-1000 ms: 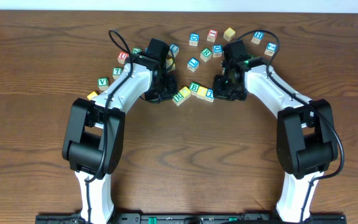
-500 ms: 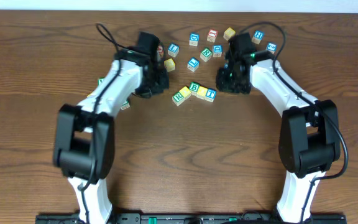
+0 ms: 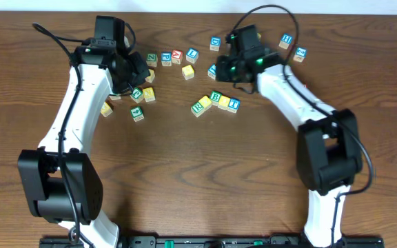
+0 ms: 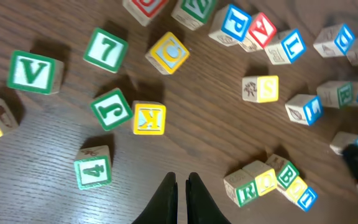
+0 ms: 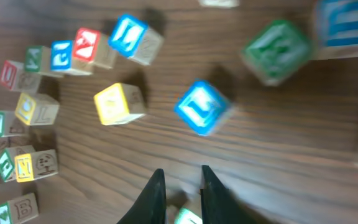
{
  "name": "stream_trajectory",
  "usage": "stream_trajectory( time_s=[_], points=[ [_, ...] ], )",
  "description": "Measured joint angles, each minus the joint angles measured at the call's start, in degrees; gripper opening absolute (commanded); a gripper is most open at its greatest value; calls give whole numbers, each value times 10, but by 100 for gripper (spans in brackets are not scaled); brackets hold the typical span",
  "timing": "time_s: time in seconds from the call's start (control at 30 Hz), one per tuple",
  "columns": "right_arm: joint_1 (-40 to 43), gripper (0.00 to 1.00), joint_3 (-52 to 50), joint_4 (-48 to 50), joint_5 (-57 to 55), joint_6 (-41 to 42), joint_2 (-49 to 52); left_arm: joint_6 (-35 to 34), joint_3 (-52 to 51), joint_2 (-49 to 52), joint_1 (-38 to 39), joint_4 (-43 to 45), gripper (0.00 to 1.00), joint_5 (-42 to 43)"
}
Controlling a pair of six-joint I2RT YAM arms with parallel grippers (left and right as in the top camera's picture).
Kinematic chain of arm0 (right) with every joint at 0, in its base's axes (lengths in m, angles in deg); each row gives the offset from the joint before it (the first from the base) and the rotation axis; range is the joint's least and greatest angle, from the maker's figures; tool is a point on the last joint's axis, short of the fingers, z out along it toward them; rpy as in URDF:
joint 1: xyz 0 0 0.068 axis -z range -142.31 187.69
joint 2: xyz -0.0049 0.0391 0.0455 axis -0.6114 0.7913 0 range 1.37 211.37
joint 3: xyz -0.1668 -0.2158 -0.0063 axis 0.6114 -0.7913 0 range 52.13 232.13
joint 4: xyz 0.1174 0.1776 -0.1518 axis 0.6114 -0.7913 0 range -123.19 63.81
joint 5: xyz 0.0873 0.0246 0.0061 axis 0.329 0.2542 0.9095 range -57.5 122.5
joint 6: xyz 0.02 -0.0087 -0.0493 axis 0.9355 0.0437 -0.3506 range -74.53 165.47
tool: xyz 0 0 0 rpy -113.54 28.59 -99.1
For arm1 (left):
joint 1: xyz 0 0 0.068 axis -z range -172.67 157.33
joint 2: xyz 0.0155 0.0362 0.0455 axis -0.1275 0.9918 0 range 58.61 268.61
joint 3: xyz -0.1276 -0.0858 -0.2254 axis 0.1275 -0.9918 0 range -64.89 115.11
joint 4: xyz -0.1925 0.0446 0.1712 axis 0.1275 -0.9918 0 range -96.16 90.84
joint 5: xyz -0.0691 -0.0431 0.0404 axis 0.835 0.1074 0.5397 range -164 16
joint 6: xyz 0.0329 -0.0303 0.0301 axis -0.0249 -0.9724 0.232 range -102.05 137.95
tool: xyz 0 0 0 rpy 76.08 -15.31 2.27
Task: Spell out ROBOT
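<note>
The ROBOT row (image 3: 216, 102) lies mid-table and slightly bent: green R (image 4: 242, 190), yellow O (image 4: 261, 178), green B (image 4: 286, 175), a second yellow cube (image 4: 298, 186), blue T (image 4: 308, 198). My left gripper (image 4: 182, 182) hangs shut and empty, high over the loose cubes left of the row; in the overhead view the left gripper (image 3: 135, 71) is up and to the left of the row. My right gripper (image 5: 180, 183) stands slightly open with only wood between its tips. In the overhead view the right gripper (image 3: 220, 69) sits just behind the row, touching none of it.
Loose cubes lie scattered behind and left of the row: green V (image 4: 33, 72), green 7 (image 4: 106, 50), green J (image 4: 111, 110), yellow K (image 4: 149, 119), green 4 (image 4: 93, 168). A blue cube (image 5: 201, 106) and a yellow cube (image 5: 120, 103) lie ahead of the right gripper.
Both arms have drawn away from the row's ends toward the far side. The left swung far left and rose; the right moved back and left. The five-cube row stays put.
</note>
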Motion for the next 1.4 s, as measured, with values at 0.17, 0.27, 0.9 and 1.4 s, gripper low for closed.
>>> stream_trajectory(
  time_s=[0.17, 0.27, 0.9, 1.4],
  points=[
    [-30, 13, 0, 25, 0, 9, 28, -16, 0, 0, -13, -2, 7, -21],
    [-41, 11, 0, 29, -1, 13, 35, -31, 0, 0, -22, -10, 7, -39],
    [-52, 2, 0, -51, -18, 34, 47, -43, -12, 0, -24, -20, 7, -56],
    [-55, 2, 0, -85, -22, 36, 47, -43, -12, 0, -24, -24, 7, -56]
  ],
)
